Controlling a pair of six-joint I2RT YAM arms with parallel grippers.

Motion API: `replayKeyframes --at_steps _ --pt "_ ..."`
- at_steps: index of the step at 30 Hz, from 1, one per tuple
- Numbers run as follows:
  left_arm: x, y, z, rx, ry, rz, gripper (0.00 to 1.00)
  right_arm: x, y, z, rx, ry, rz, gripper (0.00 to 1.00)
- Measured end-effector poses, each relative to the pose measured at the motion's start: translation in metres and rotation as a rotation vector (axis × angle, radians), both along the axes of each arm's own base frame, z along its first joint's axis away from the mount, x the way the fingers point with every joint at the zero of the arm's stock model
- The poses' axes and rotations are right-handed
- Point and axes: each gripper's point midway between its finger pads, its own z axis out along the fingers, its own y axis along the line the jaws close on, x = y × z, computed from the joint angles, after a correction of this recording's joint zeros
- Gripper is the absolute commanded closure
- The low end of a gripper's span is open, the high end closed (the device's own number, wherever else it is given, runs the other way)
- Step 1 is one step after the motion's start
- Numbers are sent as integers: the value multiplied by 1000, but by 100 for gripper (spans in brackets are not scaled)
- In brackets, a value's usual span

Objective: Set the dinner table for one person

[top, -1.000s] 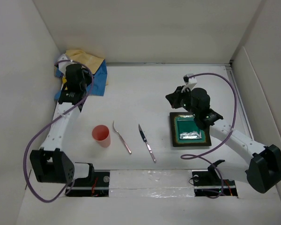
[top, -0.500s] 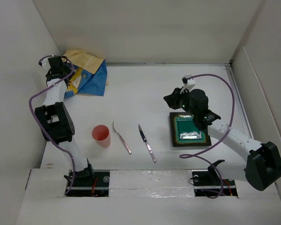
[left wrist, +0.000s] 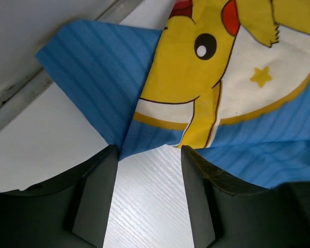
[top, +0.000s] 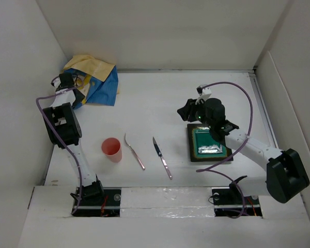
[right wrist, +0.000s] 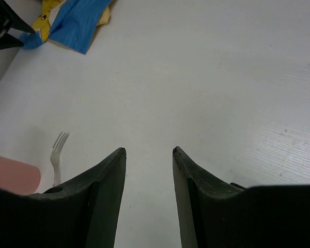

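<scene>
Well, the table spreads white under everything, and both claws hang over it. Take the pink cup as the marker. Far back and a bit left of the cup, the left claw is close above the table. Its jaws are partway apart, with nothing between them but bare white board. The folded edge of the blue and yellow placemat comes right up to its fingertips, though I can't tell whether cloth and finger touch. Well right of the cup and a little farther back, the right claw hovers above the table, jaws likewise apart and empty, bare table showing in the gap. Just right of the cup lies the fork, then the knife, and farther right again the square green plate with something silvery on it.
</scene>
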Motion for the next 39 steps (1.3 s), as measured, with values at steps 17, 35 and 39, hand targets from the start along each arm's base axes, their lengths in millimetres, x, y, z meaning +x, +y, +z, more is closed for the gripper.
replayKeyframes --at_steps 17,35,39 --pt "48 -143 -15 -184 -69 -320 100 -3 2 5 8 -9 13 54" --pt "37 -379 113 -327 -369 -795 45 4 -7 2 -17 -8 -44 49" --pt "-3 -302 120 -252 -413 -562 55 5 -7 -4 -34 2 -45 93"
